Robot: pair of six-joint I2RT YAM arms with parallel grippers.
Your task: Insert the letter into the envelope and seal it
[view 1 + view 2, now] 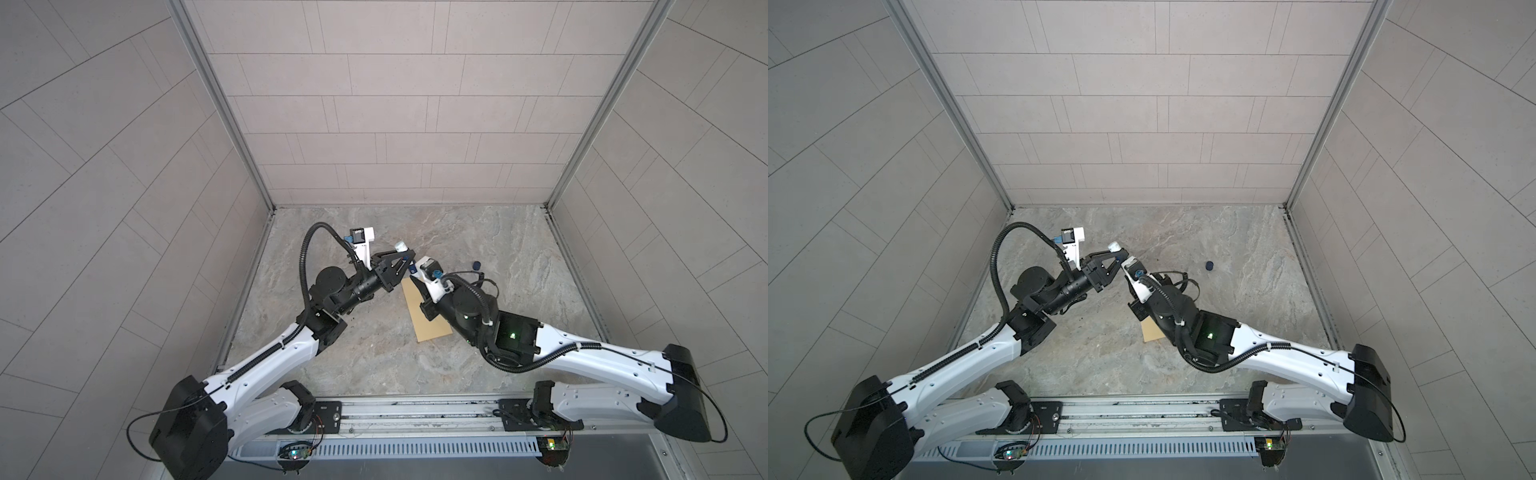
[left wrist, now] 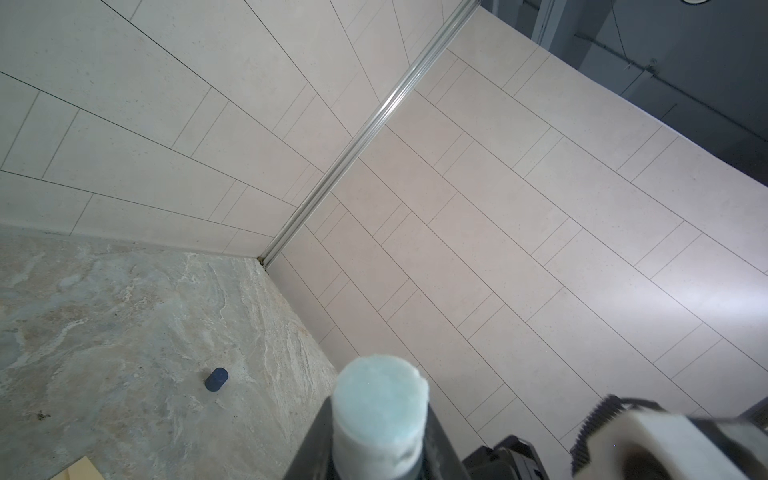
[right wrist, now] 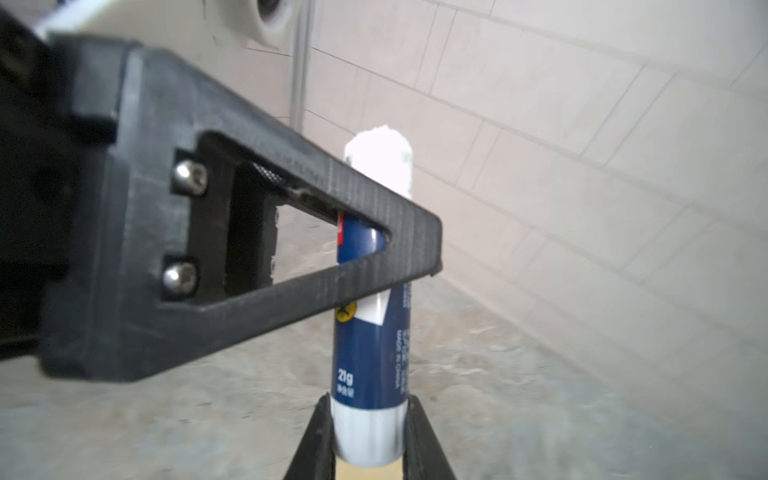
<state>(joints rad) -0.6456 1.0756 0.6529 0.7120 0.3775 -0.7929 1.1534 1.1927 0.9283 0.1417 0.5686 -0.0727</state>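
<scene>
Tabletop of grey marbled stone (image 1: 519,249) carried the plain yellow-tan paper envelope (image 1: 430,328), which lay flat near mid-table, partly under the right arm. The left gripper (image 1: 407,255) was clamped on the upper body of an upright blue-and-white glue stick (image 3: 370,353) with its glue exposed. The right gripper (image 3: 368,415) pinched the stick's white base over the envelope. A small dark blue cap (image 1: 476,264) lay apart, to the far right.
</scene>
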